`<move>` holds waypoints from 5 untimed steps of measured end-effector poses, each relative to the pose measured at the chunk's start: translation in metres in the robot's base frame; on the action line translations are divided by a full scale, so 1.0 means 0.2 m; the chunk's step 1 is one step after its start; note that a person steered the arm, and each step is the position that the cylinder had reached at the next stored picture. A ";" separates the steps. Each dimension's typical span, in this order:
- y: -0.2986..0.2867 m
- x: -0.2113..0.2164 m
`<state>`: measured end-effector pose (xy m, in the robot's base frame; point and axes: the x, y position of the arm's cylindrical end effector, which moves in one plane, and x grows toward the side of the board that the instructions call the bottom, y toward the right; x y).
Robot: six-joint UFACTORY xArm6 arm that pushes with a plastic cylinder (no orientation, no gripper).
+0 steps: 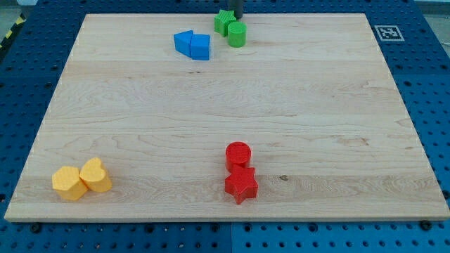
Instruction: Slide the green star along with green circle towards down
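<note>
The wooden worktop (225,119) fills most of the frame, resting on a blue perforated base (429,84), with a small black-and-white marker (389,32) printed near its upper right corner. Scattered on it are four pairs of blocks. At the lower left sit two yellow blocks (81,179), touching, their shapes hard to make out. Near the bottom centre a red circle (238,154) stands just above a red star (241,185), the two in contact. Toward the upper centre, two blue blocks (193,46) press together, just left of the task's own pair: the green star (224,22) and the green circle (237,34), touching, the circle slightly lower and to the right. The tool here is only a dark rod with nothing to open or close; my tip (237,17) shows at the very top edge of the frame, just above and to the right of the green star, close to touching it. That placement looks deliberate: standing behind both greens, on their upper side, it seems set to drive them downward together. The push has a long run ahead, as the pair sits at the top.
</note>
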<state>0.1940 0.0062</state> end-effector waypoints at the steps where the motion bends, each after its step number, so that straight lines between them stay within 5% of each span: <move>1: -0.05 -0.01; 5: 0.03 0.16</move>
